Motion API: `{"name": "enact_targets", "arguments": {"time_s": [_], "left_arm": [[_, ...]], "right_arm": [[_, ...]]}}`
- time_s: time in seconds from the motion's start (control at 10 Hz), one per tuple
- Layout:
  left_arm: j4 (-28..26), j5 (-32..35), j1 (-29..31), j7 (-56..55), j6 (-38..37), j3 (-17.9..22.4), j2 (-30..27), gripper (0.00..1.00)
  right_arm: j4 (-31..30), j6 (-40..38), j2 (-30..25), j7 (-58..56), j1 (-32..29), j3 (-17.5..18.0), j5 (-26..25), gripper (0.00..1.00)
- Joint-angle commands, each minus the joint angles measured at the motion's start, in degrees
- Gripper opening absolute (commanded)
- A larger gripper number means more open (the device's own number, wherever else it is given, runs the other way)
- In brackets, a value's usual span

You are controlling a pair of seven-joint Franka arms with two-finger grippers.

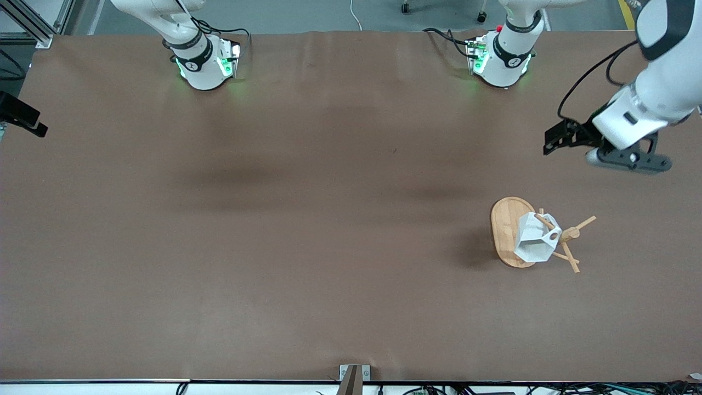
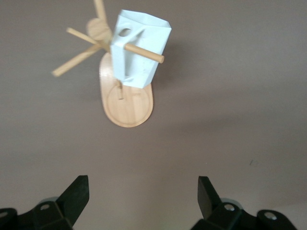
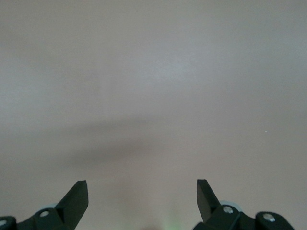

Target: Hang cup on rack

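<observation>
The white faceted cup (image 1: 535,241) hangs on a peg of the bamboo rack (image 1: 505,230), which stands toward the left arm's end of the table. The peg passes through the hole in the cup's handle. In the left wrist view the cup (image 2: 139,48) hangs over the rack's oval base (image 2: 127,108). My left gripper (image 1: 556,140) is open and empty, up in the air over bare table, apart from the rack; its jaws (image 2: 143,184) stand wide. My right gripper (image 3: 142,188) is open and empty over bare table; it shows at the left edge of the front view.
The brown table (image 1: 307,219) carries only the rack with the cup. The two arm bases (image 1: 203,63) (image 1: 502,57) stand along its edge farthest from the front camera. My black right gripper juts in at the right arm's end.
</observation>
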Motion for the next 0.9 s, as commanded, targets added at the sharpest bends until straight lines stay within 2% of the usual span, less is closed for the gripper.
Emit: {"name": "enact_targets", "arguments": {"time_s": [0.0,0.2,0.4,0.5,0.6,0.8], "left_arm": [[8.84,2.24,-1.19,-1.68,-8.82,0.79,1.68,1.00],[12.04,2.25,-3.64,-1.85,-11.06,1.92,1.86,1.00],[20.80,2.94,-4.71,-4.91,-15.59,2.29,5.80,1.00],[23.36,3.04,-4.80,-5.19,-17.11,2.20,7.12,1.00],[25.13,3.04,-4.97,-5.28,-19.21,2.46,8.18,1.00],[24.45,3.12,-4.62,-7.20,-20.46,1.85,6.88,1.00]], "right_arm": [[1.12,-0.19,0.47,-1.26,-1.37,0.84,-1.12,1.00],[1.12,-0.54,0.29,-1.17,-1.73,0.84,-0.15,1.00],[1.12,-0.19,0.38,-1.26,-2.17,0.75,0.29,1.00],[1.12,-0.19,0.47,-1.26,-2.69,0.93,0.47,1.00],[1.12,-0.19,0.47,-1.43,-5.65,2.15,1.16,1.00],[1.12,-0.36,0.38,-1.35,-5.60,2.78,1.70,1.00]]}}
